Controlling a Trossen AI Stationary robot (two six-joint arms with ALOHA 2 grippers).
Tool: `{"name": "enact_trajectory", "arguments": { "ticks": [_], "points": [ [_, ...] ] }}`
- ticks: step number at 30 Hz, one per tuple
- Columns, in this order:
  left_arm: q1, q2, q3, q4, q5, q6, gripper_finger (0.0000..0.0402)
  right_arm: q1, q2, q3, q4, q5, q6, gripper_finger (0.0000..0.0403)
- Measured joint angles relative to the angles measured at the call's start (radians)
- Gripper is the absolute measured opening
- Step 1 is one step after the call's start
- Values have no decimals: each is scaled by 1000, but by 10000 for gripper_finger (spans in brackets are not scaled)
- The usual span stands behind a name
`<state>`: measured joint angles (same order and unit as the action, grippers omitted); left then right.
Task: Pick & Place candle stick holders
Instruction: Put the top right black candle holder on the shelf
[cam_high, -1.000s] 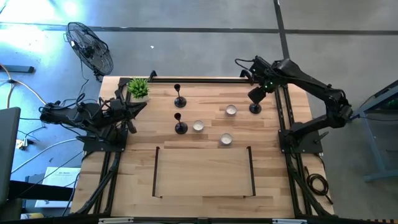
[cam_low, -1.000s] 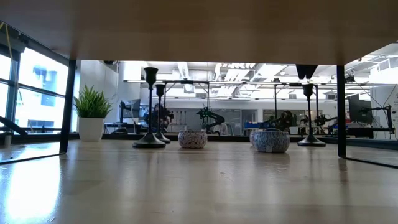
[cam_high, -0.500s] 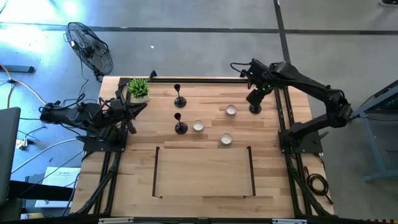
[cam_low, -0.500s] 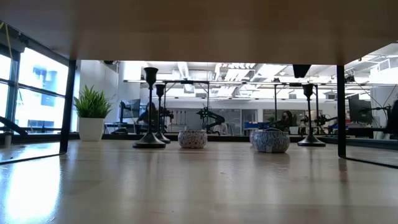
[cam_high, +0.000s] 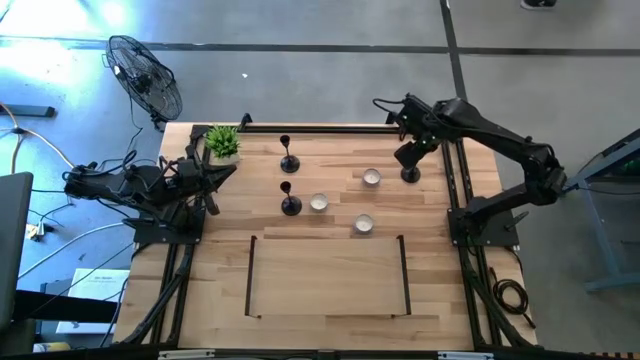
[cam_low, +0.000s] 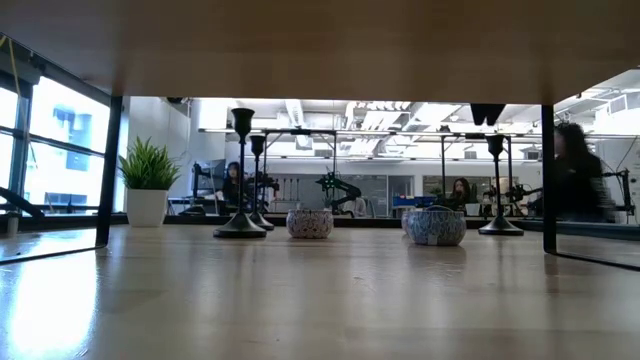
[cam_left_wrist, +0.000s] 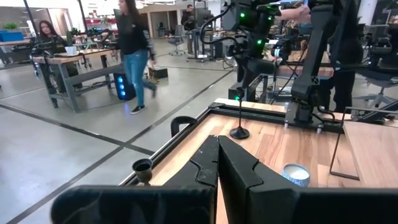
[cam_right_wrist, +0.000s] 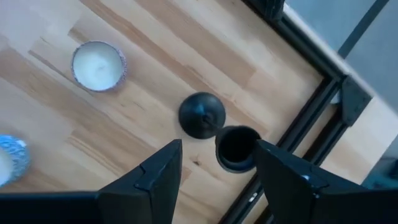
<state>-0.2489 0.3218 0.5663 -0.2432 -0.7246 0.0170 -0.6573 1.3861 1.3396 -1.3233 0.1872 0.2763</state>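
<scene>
- Wooden table (cam_high: 330, 270) with a black frame stands on a grey floor; a fan (cam_high: 146, 78) sits beyond its far left corner, and people move in the room behind.
- All three candle stick holders (cam_high: 290, 204) stand upright, stems vertical, cups up: two near the potted plant (cam_high: 223, 142), one (cam_high: 410, 174) well to its right.
- Right gripper (cam_right_wrist: 217, 165) hovers above that holder, fingers apart.
- Left gripper (cam_left_wrist: 217, 163) rests beside the plant, fingers together.
- Three small candles (cam_high: 371, 177) sit between the holders.

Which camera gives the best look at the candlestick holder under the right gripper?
The right wrist view: the right candlestick holder fills its middle between the open right gripper fingers. High view shows it small and partly covered; low view shows its side profile far off.
</scene>
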Motion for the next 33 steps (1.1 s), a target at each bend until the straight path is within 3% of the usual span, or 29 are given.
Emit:
{"name": "enact_trajectory", "arguments": {
  "ticks": [11,16,33],
  "points": [
    [0,0,0,0,0,-1,1,-73,0,0,-18,-15,15,195],
    [0,0,0,0,-1,-1,1,-109,0,0,-27,-81,6,195],
    [0,0,0,0,-3,3,1,-122,0,0,-20,-96,-16,195]
  ]
}}
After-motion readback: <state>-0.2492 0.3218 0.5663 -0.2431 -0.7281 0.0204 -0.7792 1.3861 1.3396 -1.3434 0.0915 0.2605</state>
